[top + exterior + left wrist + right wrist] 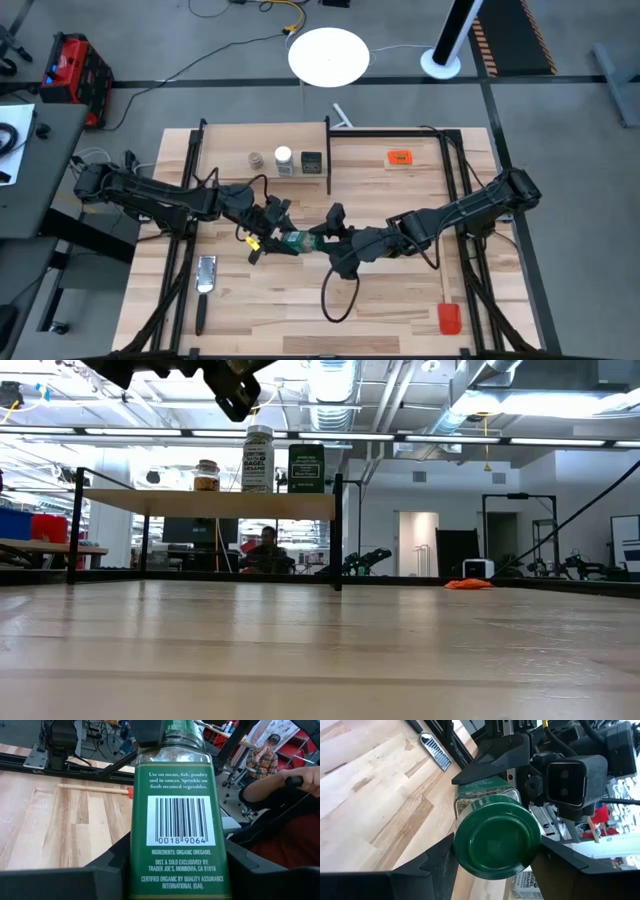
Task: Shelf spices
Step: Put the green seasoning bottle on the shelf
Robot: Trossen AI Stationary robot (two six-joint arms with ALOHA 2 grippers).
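The green-lidded jar (297, 241) hangs level in the air over the table's middle, between both grippers. My left gripper (278, 238) is shut on its body and my right gripper (322, 238) is still part open around its lid end. The shelf (230, 145) stands at the far left of the table. On its plank (150, 503) stand the brownish jar (207, 476), the clear jar with white lid (258, 458) and the black tin (306, 468). In the low view only a gripper's underside (235, 390) shows, and the green-lidded jar is out of view. My left gripper (175, 865) pinches the jar's green-labelled body (175, 810) between its two fingers, coming level from the table's left, along the jar. The jar is lifted clear and lies level. My right gripper (497, 852) has the green lid (495, 837) between its two fingers (437, 862), coming level from the table's right, facing the lid's top. The jar's glass shoulder (485, 800) runs on into the left gripper beyond.
A metal grater (205, 275) lies near the left front. The red-headed spatula (447, 305) lies at the right front, the orange tag (400, 157) at the far right. Black frame rails (460, 200) run along both sides. People sit beyond the table (265, 755).
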